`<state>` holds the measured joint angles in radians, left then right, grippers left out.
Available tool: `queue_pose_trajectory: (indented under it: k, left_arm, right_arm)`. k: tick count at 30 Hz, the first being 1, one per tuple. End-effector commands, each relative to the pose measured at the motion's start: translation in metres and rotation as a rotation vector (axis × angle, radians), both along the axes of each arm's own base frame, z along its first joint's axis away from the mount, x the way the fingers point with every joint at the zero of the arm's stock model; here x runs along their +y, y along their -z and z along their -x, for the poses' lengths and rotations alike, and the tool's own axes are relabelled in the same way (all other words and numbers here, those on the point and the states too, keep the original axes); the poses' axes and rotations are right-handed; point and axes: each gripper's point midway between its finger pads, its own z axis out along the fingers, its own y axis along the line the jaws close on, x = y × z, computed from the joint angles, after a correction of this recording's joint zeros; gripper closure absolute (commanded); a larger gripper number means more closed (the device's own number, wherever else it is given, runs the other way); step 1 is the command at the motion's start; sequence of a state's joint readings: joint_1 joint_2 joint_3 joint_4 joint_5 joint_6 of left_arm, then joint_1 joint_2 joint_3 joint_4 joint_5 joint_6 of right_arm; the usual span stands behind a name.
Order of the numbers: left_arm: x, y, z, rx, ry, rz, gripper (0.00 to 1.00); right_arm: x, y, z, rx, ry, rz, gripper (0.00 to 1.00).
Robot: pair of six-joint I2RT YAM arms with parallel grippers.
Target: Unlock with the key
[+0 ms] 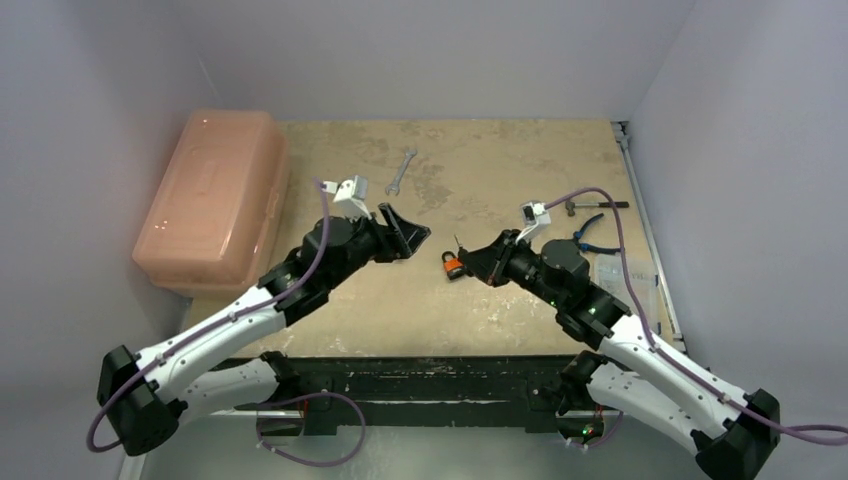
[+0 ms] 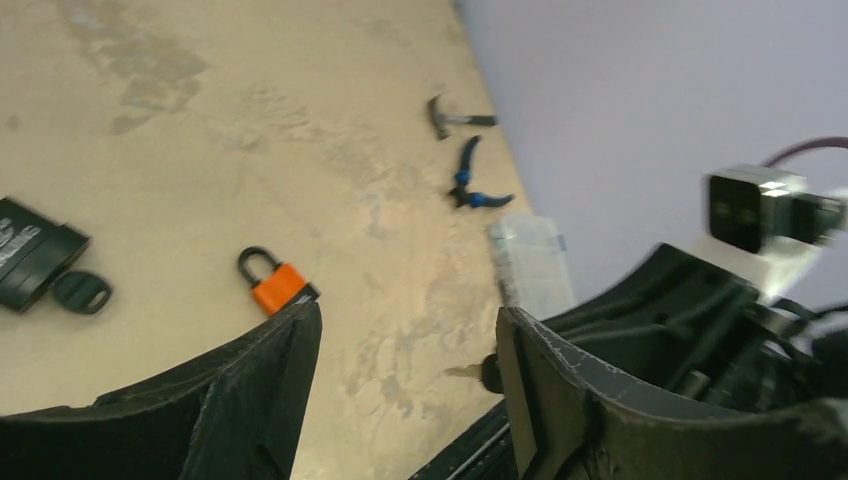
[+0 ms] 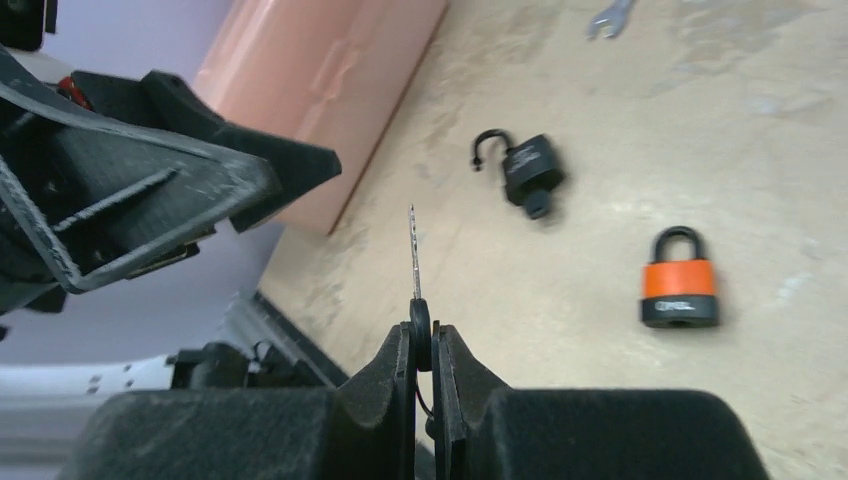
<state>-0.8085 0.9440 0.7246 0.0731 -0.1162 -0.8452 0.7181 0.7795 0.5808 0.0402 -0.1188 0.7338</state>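
An orange padlock (image 3: 680,280) lies flat on the table with its shackle closed, also seen as the orange padlock (image 1: 453,265) (image 2: 275,283). My right gripper (image 3: 423,335) (image 1: 468,258) is shut on the black head of a key (image 3: 414,255), blade pointing forward, held above the table near the padlock. The key (image 2: 468,372) shows beside my left gripper's right finger. My left gripper (image 2: 408,315) (image 1: 408,232) is open with nothing between its fingers, hovering near the orange padlock. A black padlock (image 3: 527,168) (image 2: 30,250) lies farther off, shackle open, with a black key head at its base.
A pink plastic box (image 1: 212,195) stands at the left. A wrench (image 1: 401,170) lies at the back. A hammer (image 1: 585,205), blue-handled pliers (image 1: 590,235) and a clear plastic case (image 1: 612,270) sit along the right edge.
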Motion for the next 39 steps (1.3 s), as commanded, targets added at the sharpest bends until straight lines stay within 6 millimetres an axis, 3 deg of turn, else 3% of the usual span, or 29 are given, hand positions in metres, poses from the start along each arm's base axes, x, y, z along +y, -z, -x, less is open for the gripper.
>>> queue_pose_trajectory:
  k: [1,7,13,22,26,31,39]
  left_arm:
    - [0.015,0.066,-0.004,0.269,-0.090,-0.272,0.33]
    - [-0.005,0.108,-0.013,0.426,-0.129,-0.353,0.36]
    - [-0.032,0.135,-0.022,0.515,-0.152,-0.387,0.41]
    - [-0.062,0.174,-0.037,0.594,-0.244,-0.424,0.40]
    - [-0.073,0.185,-0.045,0.598,-0.272,-0.430,0.37]
    - [-0.089,0.193,-0.052,0.594,-0.273,-0.438,0.23]
    - [-0.103,0.213,-0.060,0.606,-0.284,-0.514,0.25]
  right_arm:
    - [-0.039,0.001,-0.019,0.024,0.233,0.100,1.00]
    - [-0.060,0.011,-0.022,0.068,0.334,0.152,1.00]
    - [-0.075,0.008,-0.017,0.054,0.380,0.158,1.00]
    - [-0.090,0.006,-0.013,0.019,0.420,0.170,1.00]
    - [-0.093,0.006,-0.012,0.014,0.423,0.176,1.00]
    - [-0.096,0.006,-0.009,0.006,0.421,0.171,1.00]
    - [-0.102,0.007,-0.003,-0.003,0.424,0.174,1.00]
